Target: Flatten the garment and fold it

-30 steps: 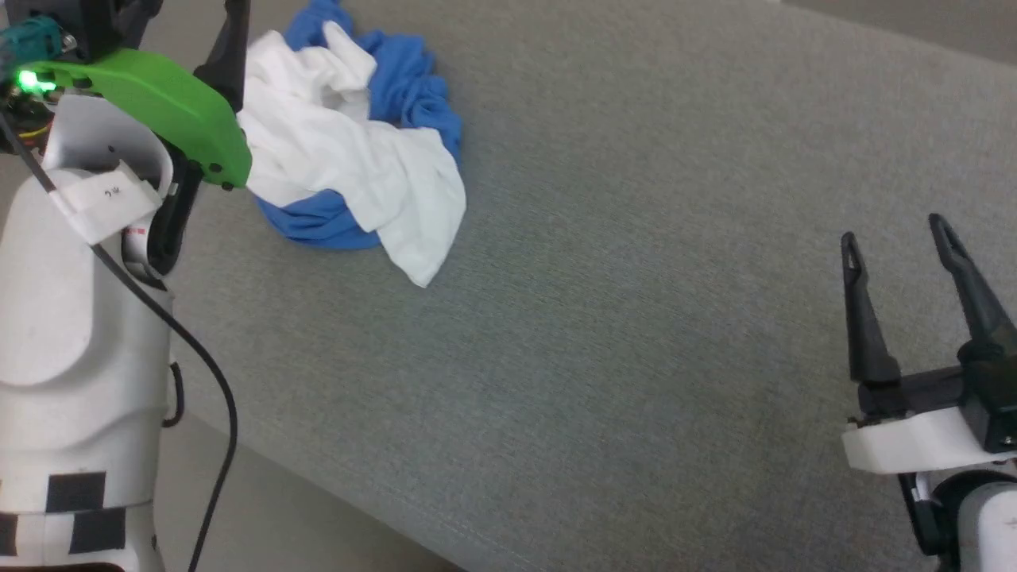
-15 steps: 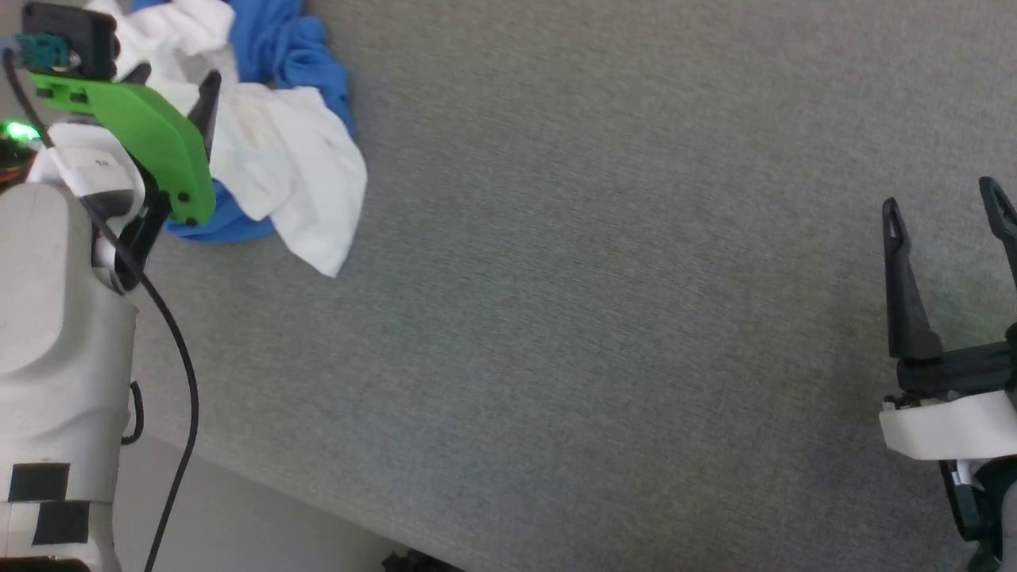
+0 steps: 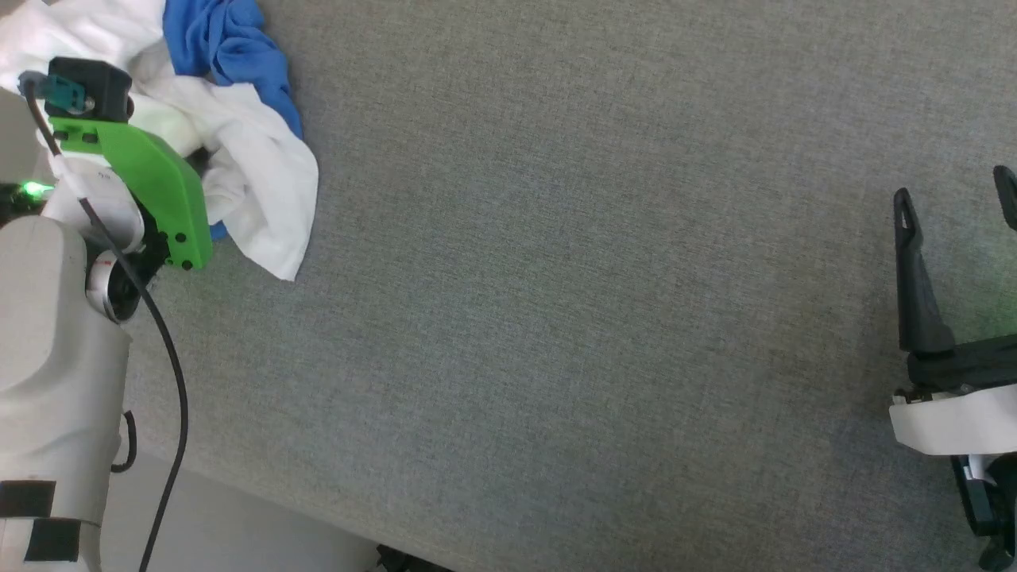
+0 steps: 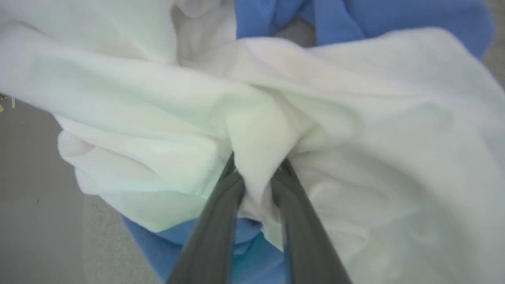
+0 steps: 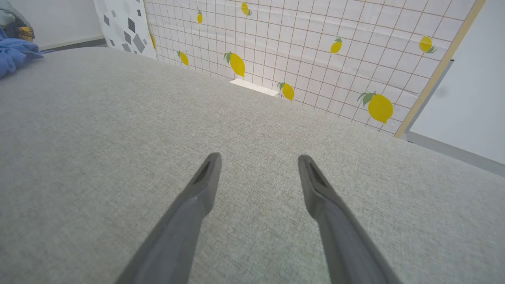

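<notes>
The garment (image 3: pixel 254 175), a crumpled T-shirt of white cloth with bright blue parts, lies bunched at the far left of the grey surface. My left arm's green wrist cover (image 3: pixel 151 183) hangs over it and hides the fingers there. In the left wrist view my left gripper (image 4: pixel 258 167) has both dark fingers pressed against a raised fold of the garment's white cloth (image 4: pixel 355 118), pinching it. My right gripper (image 3: pixel 953 187) stands open over bare surface at the far right, well apart from the shirt. Its fingers (image 5: pixel 205 181) hold nothing, and a blue bit of the garment (image 5: pixel 12 55) shows far left.
The grey cloth-covered surface (image 3: pixel 556 278) stretches wide between the two arms; its near edge (image 3: pixel 262 496) runs diagonally at lower left, with pale floor beyond. A lemon-patterned grid panel (image 5: pixel 315 51) and a flat white box (image 5: pixel 254 86) stand past the far edge.
The head camera has swung, so the shirt sits further left in the picture. My left gripper went down into the cloth and closed on a white fold. The right gripper stays open.
</notes>
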`<state>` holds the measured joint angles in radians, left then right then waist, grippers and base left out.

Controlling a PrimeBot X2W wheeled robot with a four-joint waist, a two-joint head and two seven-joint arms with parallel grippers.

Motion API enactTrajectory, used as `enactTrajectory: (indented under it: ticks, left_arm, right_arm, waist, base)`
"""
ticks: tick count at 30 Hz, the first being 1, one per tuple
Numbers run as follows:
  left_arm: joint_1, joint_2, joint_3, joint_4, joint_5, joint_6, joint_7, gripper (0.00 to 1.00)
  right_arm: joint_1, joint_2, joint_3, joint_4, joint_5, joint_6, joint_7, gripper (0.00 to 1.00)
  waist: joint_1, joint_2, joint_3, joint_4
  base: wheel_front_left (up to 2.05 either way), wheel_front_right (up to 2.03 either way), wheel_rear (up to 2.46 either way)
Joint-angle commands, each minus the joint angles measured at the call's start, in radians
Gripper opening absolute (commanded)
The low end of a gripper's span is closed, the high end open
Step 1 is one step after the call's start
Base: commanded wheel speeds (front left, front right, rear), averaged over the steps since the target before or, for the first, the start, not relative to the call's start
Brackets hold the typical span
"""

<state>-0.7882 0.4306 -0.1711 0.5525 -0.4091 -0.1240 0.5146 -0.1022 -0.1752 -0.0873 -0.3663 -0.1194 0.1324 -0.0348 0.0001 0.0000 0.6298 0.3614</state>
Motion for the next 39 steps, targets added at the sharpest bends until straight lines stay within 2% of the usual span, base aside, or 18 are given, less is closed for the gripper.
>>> enactTrajectory:
  ticks: [1, 5, 7, 13, 20, 25, 31, 39]
  left_arm:
    - [0.03, -0.005, -0.008, 0.015, -0.008, -0.006, -0.017, 0.0]
    - [0.013, 0.014, 0.006, 0.007, -0.017, -0.006, -0.111, 0.0]
    - [-0.005, 0.042, 0.021, 0.0, -0.013, -0.006, -0.179, 0.0]
    - [-0.048, 0.082, 0.064, -0.03, -0.017, 0.004, -0.276, 0.0]
    - [-0.12, 0.12, 0.063, -0.105, 0.003, 0.007, -0.307, 0.0]
    - [-0.192, 0.123, 0.047, -0.179, 0.015, 0.011, -0.293, 0.0]
    - [-0.296, 0.082, -0.002, -0.28, 0.015, 0.009, -0.245, 0.0]
    - [-0.392, -0.038, -0.073, -0.38, -0.032, 0.009, -0.191, 0.0]
  right_arm:
    - [-0.016, 0.001, 0.005, 0.004, 0.007, -0.002, -0.001, 1.0]
    - [-0.023, 0.012, 0.009, 0.02, 0.011, -0.002, -0.014, 1.0]
    - [-0.027, 0.027, 0.01, 0.04, 0.013, -0.002, -0.029, 1.0]
    - [-0.02, 0.066, 0.005, 0.092, 0.015, -0.002, -0.068, 1.0]
    - [-0.001, 0.108, -0.009, 0.165, 0.025, -0.002, -0.121, 1.0]
    - [0.022, 0.122, -0.029, 0.215, 0.04, -0.002, -0.152, 1.0]
    - [0.052, 0.124, -0.069, 0.261, 0.094, -0.002, -0.178, 1.0]
    - [0.073, 0.125, -0.14, 0.29, 0.13, -0.002, -0.201, 1.0]
  waist:
    - [-0.0001, 0.0, -0.01, -0.003]
    - [-0.0001, 0.0, -0.041, -0.01]
    - [-0.0001, 0.0, -0.075, -0.017]
    - [-0.0001, 0.0, -0.164, -0.028]
    - [-0.0001, 0.0, -0.295, -0.044]
    - [-0.0001, 0.0, -0.386, -0.058]
    - [-0.0001, 0.0, -0.472, -0.077]
    - [-0.0001, 0.0, -0.548, -0.132]
  base:
    - [0.0, 0.0, 0.0]
    - [0.0, 0.0, 0.0]
    - [0.0, 0.0, 0.0]
    - [0.0, 0.0, 0.0]
    - [0.0, 0.0, 0.0]
    - [0.0, 0.0, 0.0]
    - [0.0, 0.0, 0.0]
    - [0.0, 0.0, 0.0]
